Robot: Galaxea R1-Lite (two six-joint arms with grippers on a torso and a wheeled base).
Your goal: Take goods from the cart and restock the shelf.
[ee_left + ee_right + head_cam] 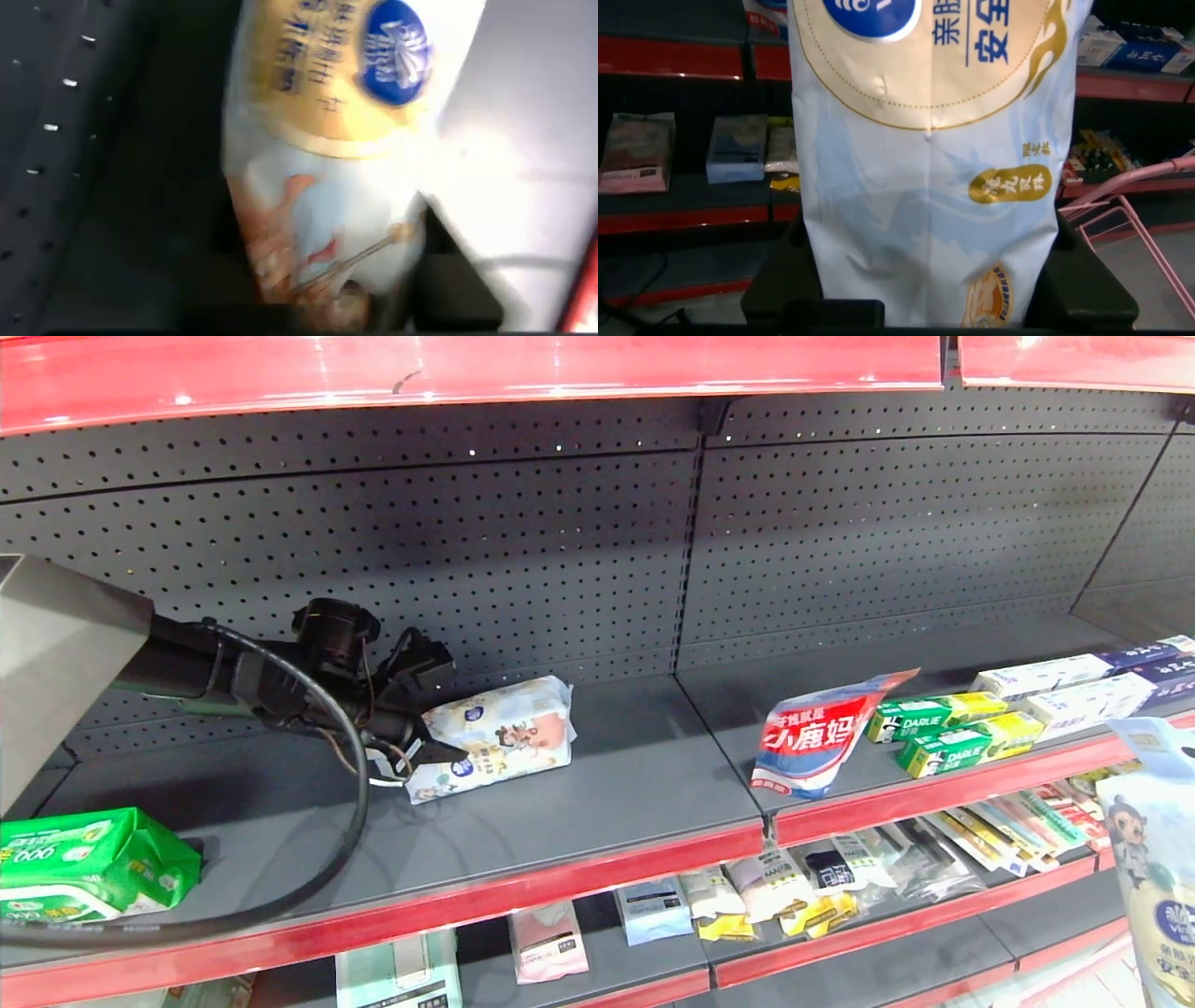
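L end effector (411,747) letting go of wipes pack (495,735). Pack lies flat on shelf (607,803) just ahead of it, prob a set-down pose. R end effector (929,285) clamped on pouch (924,168), which sticks out ahead of it, prob staged for the next slot.

Head view overlooks the shelf (597,803); wrist views sit close against wipes pack (318,187) and pouch (924,187).
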